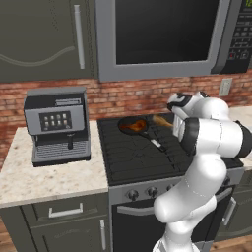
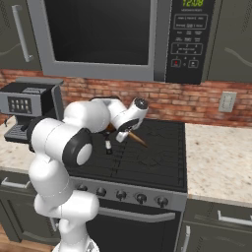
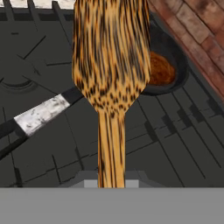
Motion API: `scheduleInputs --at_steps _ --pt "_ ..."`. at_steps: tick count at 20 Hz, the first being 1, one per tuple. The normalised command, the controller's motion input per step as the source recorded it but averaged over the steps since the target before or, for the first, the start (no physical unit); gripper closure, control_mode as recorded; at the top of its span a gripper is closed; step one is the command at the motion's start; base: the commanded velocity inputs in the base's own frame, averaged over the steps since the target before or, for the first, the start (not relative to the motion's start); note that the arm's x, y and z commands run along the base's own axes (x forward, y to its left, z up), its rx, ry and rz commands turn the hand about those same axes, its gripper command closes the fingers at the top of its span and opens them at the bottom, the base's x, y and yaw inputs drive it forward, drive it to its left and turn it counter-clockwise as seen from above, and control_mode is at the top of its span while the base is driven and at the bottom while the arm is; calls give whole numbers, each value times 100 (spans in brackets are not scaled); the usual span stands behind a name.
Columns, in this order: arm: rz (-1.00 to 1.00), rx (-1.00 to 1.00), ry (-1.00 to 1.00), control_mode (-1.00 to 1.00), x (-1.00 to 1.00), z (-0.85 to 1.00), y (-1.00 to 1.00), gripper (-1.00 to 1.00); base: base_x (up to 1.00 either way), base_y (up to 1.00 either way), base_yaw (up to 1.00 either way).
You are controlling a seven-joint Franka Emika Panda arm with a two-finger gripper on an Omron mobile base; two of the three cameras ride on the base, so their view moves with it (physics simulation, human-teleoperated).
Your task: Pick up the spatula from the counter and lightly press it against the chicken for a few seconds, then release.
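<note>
Your claw (image 2: 129, 132) is clamped tight on the wooden spatula (image 3: 109, 65) by its handle, the blade held above the stovetop (image 3: 175, 140) just beside the frying pan (image 3: 181, 76), where browned chicken (image 3: 161, 70) lies.

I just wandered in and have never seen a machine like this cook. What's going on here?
The white robot arm has its pincer shut on a wooden spatula with a striped brown blade, holding it over the black stovetop. The blade points toward a dark frying pan holding a browned piece of chicken, near the brick wall. From these views I can't tell whether the blade touches the chicken.
</note>
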Motion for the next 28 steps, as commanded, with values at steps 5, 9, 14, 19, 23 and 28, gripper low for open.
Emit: scheduleInputs --at_steps 5,9,14,19,23,28 --pt "0 -1 0 -100 5 -2 7 100 0 0 0" --pt "1 -2 0 -100 8 0 9 100 0 0 0" --pt "1 -3 0 -100 10 -1 12 100 0 0 0" --pt "1 -2 0 -100 11 -6 12 100 0 0 0" --pt "1 -2 0 -100 14 -11 11 100 0 0 0" --pt "0 -2 0 -100 16 -12 10 100 0 0 0"
